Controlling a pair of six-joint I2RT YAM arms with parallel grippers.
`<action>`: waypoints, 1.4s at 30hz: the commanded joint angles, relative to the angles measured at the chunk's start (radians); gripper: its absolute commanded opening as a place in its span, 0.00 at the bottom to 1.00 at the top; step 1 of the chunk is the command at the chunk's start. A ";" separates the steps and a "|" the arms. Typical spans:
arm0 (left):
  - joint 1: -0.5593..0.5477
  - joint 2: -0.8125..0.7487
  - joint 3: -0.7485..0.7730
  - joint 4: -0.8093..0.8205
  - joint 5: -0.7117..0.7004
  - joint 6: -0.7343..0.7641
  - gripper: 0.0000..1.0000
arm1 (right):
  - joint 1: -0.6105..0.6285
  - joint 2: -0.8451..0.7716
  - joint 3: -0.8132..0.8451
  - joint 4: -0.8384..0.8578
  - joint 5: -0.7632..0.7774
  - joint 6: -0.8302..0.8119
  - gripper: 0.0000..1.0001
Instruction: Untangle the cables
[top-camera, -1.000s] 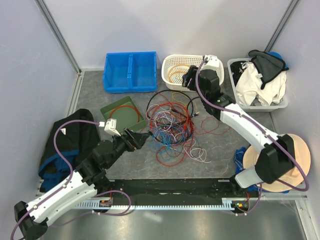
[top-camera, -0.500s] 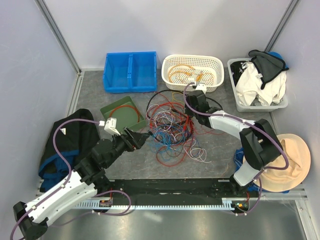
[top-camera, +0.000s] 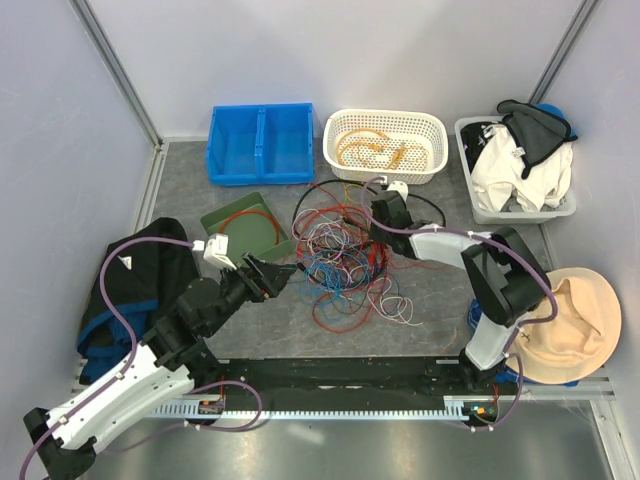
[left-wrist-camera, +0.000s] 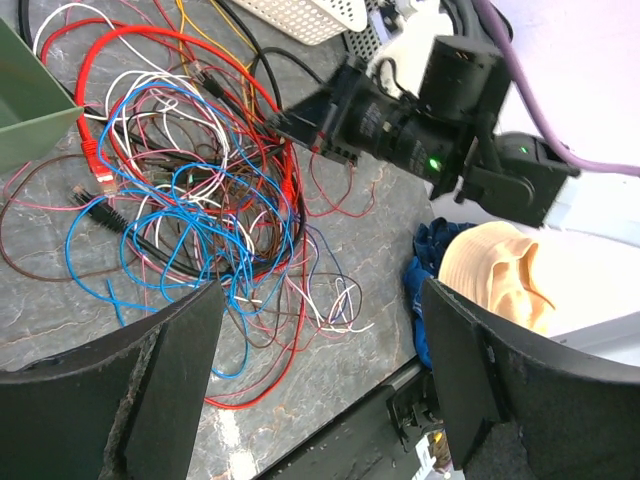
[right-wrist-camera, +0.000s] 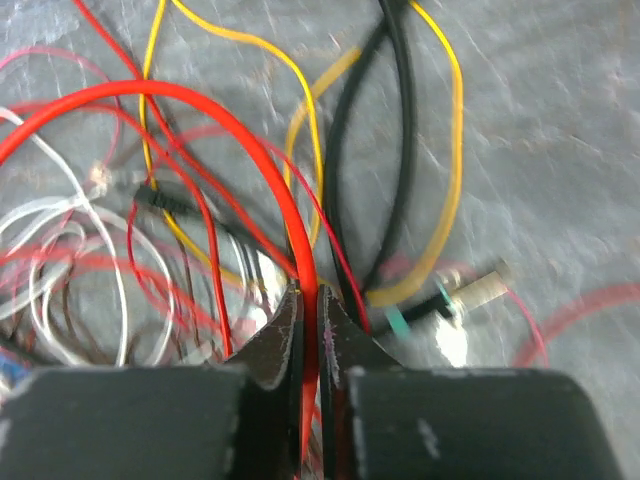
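Observation:
The cables (top-camera: 340, 255) lie in a loose tangle of red, blue, white, black and yellow wires in the middle of the table. My right gripper (top-camera: 378, 222) is down at the tangle's upper right edge. In the right wrist view its jaws (right-wrist-camera: 310, 300) are shut on a thick red cable (right-wrist-camera: 200, 100) that runs up between the pads, with black and yellow wires just to the right. My left gripper (top-camera: 285, 272) hovers open at the tangle's left side. The left wrist view shows its fingers (left-wrist-camera: 180, 370) wide apart above the blue and red loops (left-wrist-camera: 200, 210), holding nothing.
At the back stand a blue bin (top-camera: 260, 143), a white basket (top-camera: 385, 125) holding orange cables, and a grey tub of clothes (top-camera: 515, 170). A green tray (top-camera: 222, 222) with a red cable sits left of the tangle. A dark jacket (top-camera: 130, 280) lies left, a straw hat (top-camera: 570, 320) right.
My right arm swung from the white basket down to the tangle, and its jaws closed on the red cable. The left arm barely moved and stayed open.

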 joint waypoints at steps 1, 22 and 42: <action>-0.002 0.005 0.032 0.013 -0.043 0.021 0.86 | 0.053 -0.198 -0.081 0.048 0.039 0.026 0.03; -0.002 0.122 0.101 0.409 -0.050 0.284 1.00 | 0.253 -0.916 -0.058 -0.277 0.061 0.029 0.00; -0.002 0.478 0.510 0.133 0.253 0.898 0.94 | 0.256 -0.899 0.097 -0.442 -0.241 0.005 0.00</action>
